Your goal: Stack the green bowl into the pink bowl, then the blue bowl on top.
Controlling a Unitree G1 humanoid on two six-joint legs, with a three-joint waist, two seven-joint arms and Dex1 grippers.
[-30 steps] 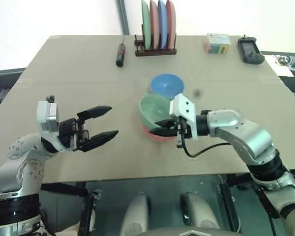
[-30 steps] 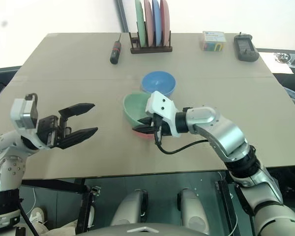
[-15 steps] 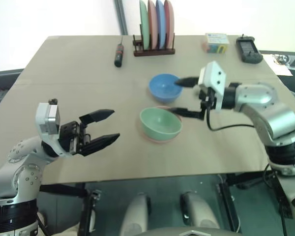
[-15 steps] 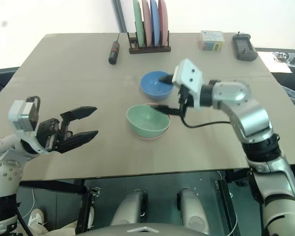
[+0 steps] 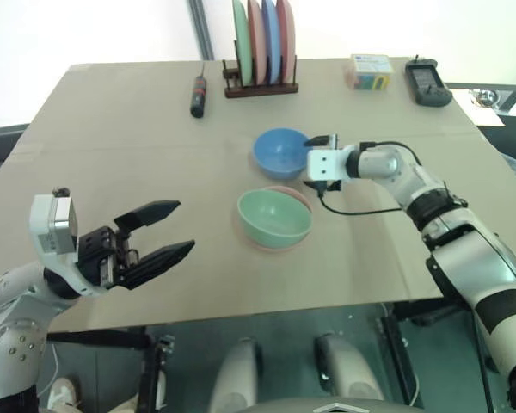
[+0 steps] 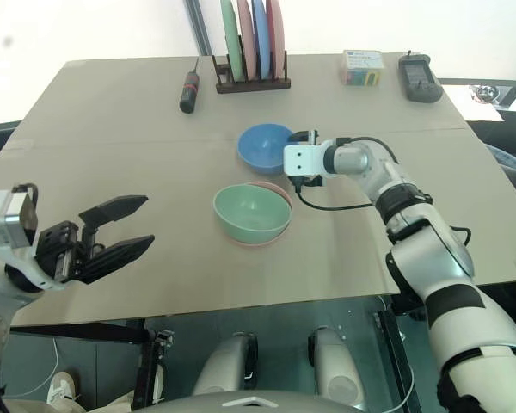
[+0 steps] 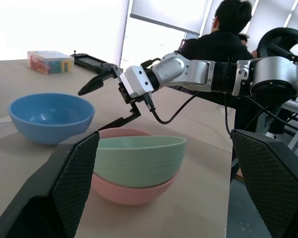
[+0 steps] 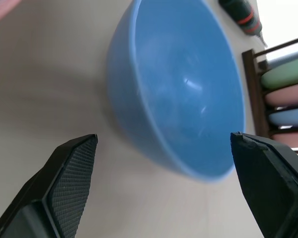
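The green bowl [image 5: 275, 217] sits nested inside the pink bowl [image 7: 129, 192] near the middle of the table. Just behind them the blue bowl [image 5: 280, 152] stands upright on its own. My right gripper [image 5: 310, 161] is open at the blue bowl's right side, one finger near its rim and the other lower, beside its wall. The right wrist view looks into the blue bowl [image 8: 184, 94] between the spread fingers [image 8: 69, 183]. My left gripper [image 5: 182, 225] hovers open and empty over the table's near left, well away from the bowls.
A wooden rack of upright plates [image 5: 260, 47] stands at the table's far edge, with a screwdriver [image 5: 197, 95] to its left. A colourful box [image 5: 370, 71] and a black device [image 5: 427, 82] lie far right. A seated person [image 7: 223, 34] is beyond the table.
My right gripper let go of the green bowl's rim, opened, and swung away to the blue bowl. The green bowl settled tilted in the pink bowl. My left gripper drew back a little.
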